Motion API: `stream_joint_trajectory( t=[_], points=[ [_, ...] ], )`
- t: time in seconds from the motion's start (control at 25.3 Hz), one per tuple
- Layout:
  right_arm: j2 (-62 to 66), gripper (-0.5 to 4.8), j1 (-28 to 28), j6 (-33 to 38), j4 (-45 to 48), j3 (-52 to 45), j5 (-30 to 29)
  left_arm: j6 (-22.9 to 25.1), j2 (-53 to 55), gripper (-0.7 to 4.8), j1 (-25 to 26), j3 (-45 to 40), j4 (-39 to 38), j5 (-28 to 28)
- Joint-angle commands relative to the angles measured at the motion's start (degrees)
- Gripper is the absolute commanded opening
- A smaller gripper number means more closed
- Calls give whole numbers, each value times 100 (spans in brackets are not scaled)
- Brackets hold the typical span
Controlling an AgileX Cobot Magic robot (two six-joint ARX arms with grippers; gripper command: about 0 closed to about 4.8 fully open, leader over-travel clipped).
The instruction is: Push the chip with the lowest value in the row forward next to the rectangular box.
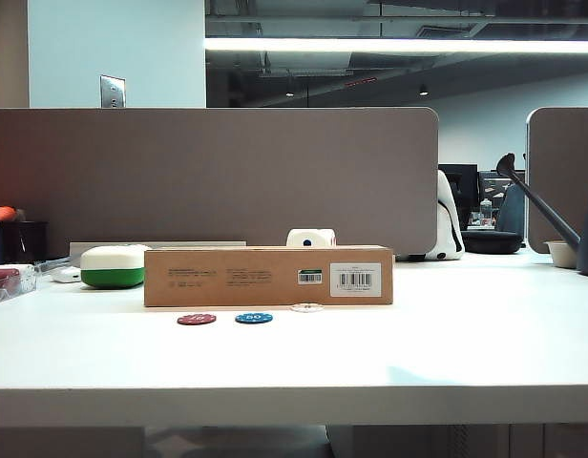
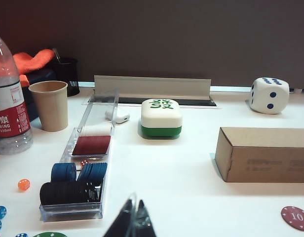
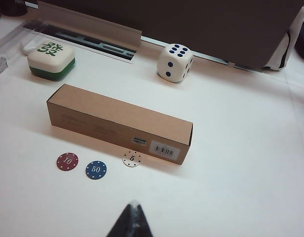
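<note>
right gripper (image 3: 133, 217) pokes in at the bottom centre of its wrist view, fingertips pinched together into one dark point, nothing between them, hanging above bare table short of the chips. left gripper (image 2: 134, 219) shows the same way at the bottom of its own view, tips clenched and empty, well off to the side by the chip tray (image 2: 73, 210).

next up from the right gripper comes the row: red chip (image 3: 67, 161) marked 10, blue chip (image 3: 95, 170) marked 50, and the white chip (image 3: 132, 159) marked 5, the lowest of the three. look at that white one: it sits ahead of the other two, its far edge just beside the front face of the rectangular box (image 3: 117, 123), under the barcode end. the exterior view agrees, white chip (image 1: 306, 307) tucked at the foot of the box, red and blue a step nearer.

so my read: the push looks done or all but done. next call would be only a tiny nudge if any gap remains, otherwise lift clear without brushing the blue chip.

behind the box, the big die (image 3: 174, 62) and the white-and-green mahjong tile.
</note>
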Motion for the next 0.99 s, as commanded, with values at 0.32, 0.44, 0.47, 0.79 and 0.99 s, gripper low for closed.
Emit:
stream_joint_trajectory(
  t=[0.32, 0.44, 0.47, 0.79, 0.99],
  points=[
    [-17, -5, 11, -9, 48, 22, 50, 107, 0, -5, -4, 24, 72, 20],
    [-17, -5, 11, -9, 48, 22, 50, 118, 0, -5, -4, 24, 37, 20],
    [-17, -5, 11, -9, 48, 22, 50, 131, 0, -5, -4, 24, 7, 20],
    [-17, -5, 11, -9, 46, 22, 50, 127, 0, -5, -4, 24, -76, 20],
    [-17, -5, 11, -9, 48, 22, 50, 120, 0, -5, -4, 24, -74, 20]
  ],
)
